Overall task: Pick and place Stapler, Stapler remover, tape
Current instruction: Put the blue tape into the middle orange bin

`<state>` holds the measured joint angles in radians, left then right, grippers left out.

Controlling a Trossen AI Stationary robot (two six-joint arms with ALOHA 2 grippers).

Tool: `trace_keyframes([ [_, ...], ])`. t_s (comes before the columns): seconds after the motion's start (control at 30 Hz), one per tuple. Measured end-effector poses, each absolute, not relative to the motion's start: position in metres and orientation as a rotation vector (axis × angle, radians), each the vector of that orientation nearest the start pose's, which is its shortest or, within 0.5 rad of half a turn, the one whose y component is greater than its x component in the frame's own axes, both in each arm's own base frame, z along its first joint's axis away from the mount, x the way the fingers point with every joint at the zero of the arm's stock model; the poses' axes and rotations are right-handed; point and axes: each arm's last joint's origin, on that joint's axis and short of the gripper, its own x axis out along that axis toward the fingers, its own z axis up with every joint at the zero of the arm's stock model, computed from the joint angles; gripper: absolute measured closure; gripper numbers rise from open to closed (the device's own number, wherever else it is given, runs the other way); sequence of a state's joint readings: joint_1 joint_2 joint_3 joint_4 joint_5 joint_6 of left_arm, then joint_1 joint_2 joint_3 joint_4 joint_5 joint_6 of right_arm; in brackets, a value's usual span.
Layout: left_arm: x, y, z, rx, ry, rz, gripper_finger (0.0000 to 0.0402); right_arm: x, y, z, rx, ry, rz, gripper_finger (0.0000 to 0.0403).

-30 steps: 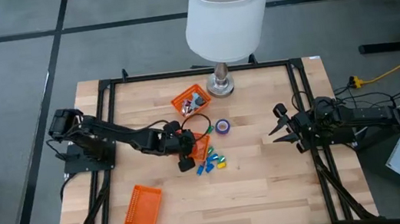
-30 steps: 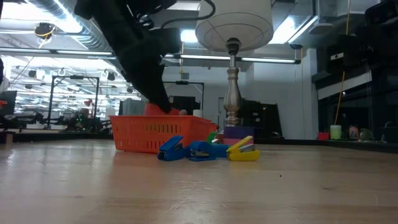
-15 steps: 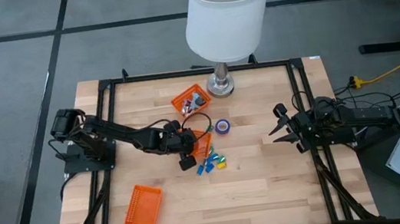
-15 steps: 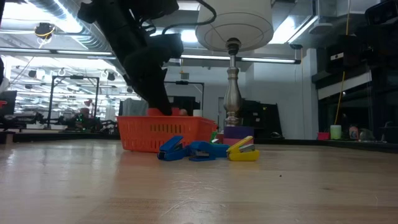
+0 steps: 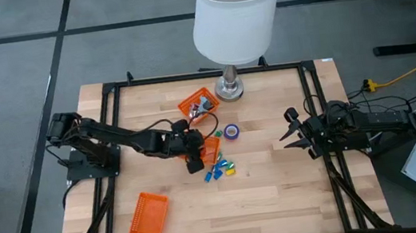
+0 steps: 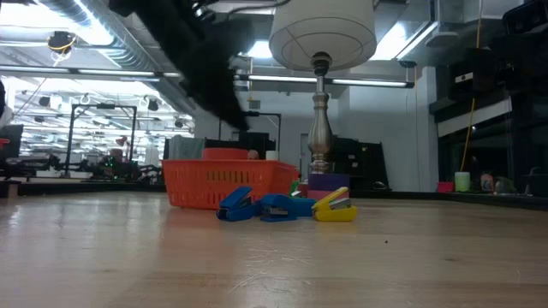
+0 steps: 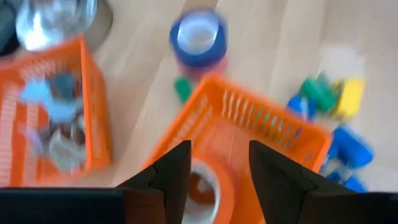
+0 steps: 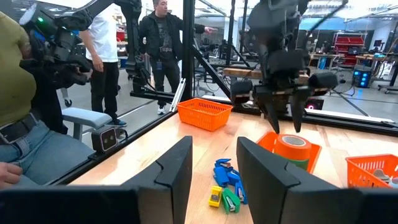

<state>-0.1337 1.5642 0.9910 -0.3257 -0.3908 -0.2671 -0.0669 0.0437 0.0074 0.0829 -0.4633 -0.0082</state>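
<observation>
Tape placement, release stage: left hand point(image 8: 283, 118) parted and empty just above the orange tape roll point(image 8: 292, 148) lying in the middle basket point(image 5: 210, 146); right hand point(image 5: 289, 133) waits part open at the desk's right side; next, likely the purple roll point(image 5: 232, 132).

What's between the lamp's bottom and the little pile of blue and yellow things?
The purple tape roll sits between the lamp base and the pile, seen in the high view.
</observation>
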Motion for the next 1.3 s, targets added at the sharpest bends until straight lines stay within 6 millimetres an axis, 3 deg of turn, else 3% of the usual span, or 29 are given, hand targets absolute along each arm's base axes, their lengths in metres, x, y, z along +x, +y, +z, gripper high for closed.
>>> trace_keyframes([
  [0.23,0.327,-0.028,0.225,0.054,0.700,0.283,0.0243,0.097,0.006,0.170,-0.020,-0.047,0.396,0.0274],
  [0.6,0.339,-0.004,0.237,0.011,0.560,0.199,0.0247,0.097,0.006,0.170,-0.021,-0.046,0.396,0.0274],
  [1.1,0.341,0.009,0.241,0.035,0.543,0.188,0.0261,0.097,0.006,0.171,-0.020,-0.047,0.396,0.0274],
  [1.3,0.360,0.009,0.241,0.070,0.553,0.178,0.0261,0.097,0.006,0.170,-0.021,-0.047,0.396,0.0274],
])
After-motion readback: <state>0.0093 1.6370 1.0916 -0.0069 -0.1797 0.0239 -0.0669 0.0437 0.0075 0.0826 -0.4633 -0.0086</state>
